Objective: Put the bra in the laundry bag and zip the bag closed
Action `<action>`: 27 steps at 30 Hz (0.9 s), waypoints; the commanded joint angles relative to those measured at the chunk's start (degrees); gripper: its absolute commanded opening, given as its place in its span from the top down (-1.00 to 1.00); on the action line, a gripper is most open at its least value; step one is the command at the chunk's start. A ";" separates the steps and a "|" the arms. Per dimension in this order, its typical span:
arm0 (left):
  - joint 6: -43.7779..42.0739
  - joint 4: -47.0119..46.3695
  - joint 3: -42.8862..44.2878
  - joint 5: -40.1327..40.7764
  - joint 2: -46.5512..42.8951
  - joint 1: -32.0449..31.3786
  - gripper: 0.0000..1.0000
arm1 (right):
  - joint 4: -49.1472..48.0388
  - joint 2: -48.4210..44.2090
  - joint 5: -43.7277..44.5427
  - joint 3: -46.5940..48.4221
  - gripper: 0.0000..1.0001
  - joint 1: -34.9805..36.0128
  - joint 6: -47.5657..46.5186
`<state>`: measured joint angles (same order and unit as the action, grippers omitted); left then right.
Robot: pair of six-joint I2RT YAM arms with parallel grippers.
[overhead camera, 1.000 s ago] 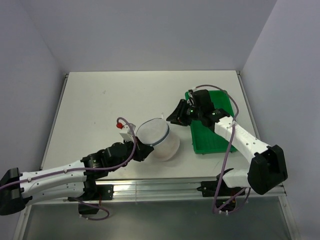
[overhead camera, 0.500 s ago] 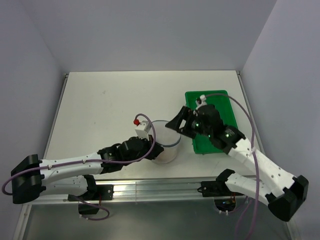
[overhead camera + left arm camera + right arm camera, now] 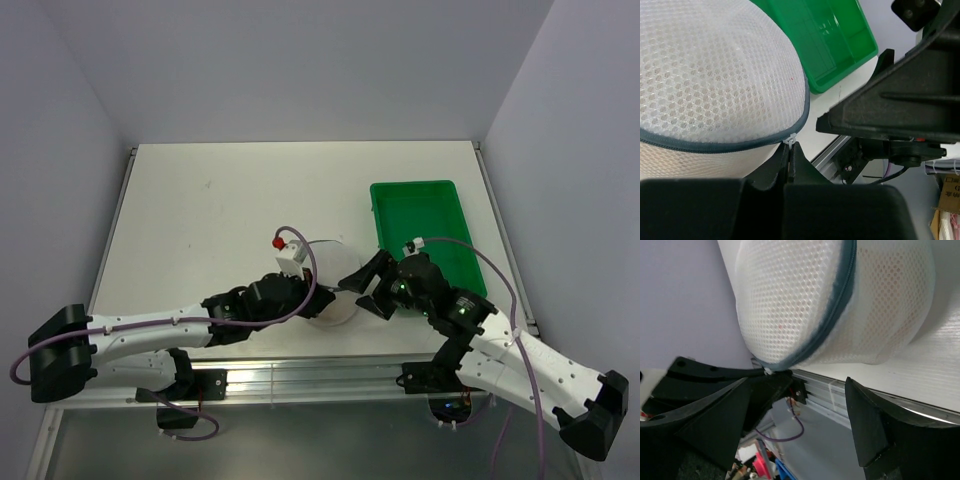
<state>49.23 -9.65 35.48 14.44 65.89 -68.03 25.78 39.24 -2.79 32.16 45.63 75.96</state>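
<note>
spotted white honeycomb mesh on the laundry bag [image 3: 715,65], dark grey-blue along its zipper rim [image 3: 740,146]. caught a faint peach tint of the bra [image 3: 890,305] through the mesh. noted a bright green tray [image 3: 425,215], plain white table [image 3: 220,200], matte black on left gripper [image 3: 791,150] and right gripper [image 3: 362,288], purple cables [image 3: 312,272].

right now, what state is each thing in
laundry bag: domed, upright
zipper: shut along all that shows
bra: inside the bag, a peach tint through the mesh
green tray: upright, nothing showing in it
left tool: shut on the zipper pull
right tool: open, off the bag
</note>
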 commanded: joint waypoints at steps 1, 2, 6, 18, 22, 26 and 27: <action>0.60 -3.53 1.78 0.15 0.47 -1.49 1.00 | -4.59 0.39 2.70 -0.52 -0.66 0.34 4.98; 0.43 -3.79 1.69 0.24 0.38 -2.01 0.99 | -5.99 0.83 2.70 -0.78 -0.66 0.25 5.59; 0.60 -3.27 1.78 0.59 0.03 -2.55 1.00 | -10.57 3.55 2.09 -2.80 -0.53 0.34 7.97; 0.34 2.79 -0.15 2.00 -4.44 -2.55 1.00 | -10.31 10.06 1.13 4.04 0.97 -2.11 -0.02; 1.48 5.95 -5.76 0.07 -11.82 2.89 0.99 | -11.19 13.83 -5.37 7.82 1.00 -7.99 -6.34; 0.43 12.36 -7.18 -1.95 -18.25 11.24 1.00 | -12.16 18.94 -12.32 14.58 1.00 -11.96 -13.64; -0.10 13.42 -7.10 -2.74 -19.38 12.64 0.99 | -12.42 21.46 -13.81 15.90 1.00 -12.49 -14.78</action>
<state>50.11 -1.54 28.84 13.61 49.23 -59.02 16.16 57.82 -12.62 42.52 35.59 68.97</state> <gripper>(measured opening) 0.022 0.027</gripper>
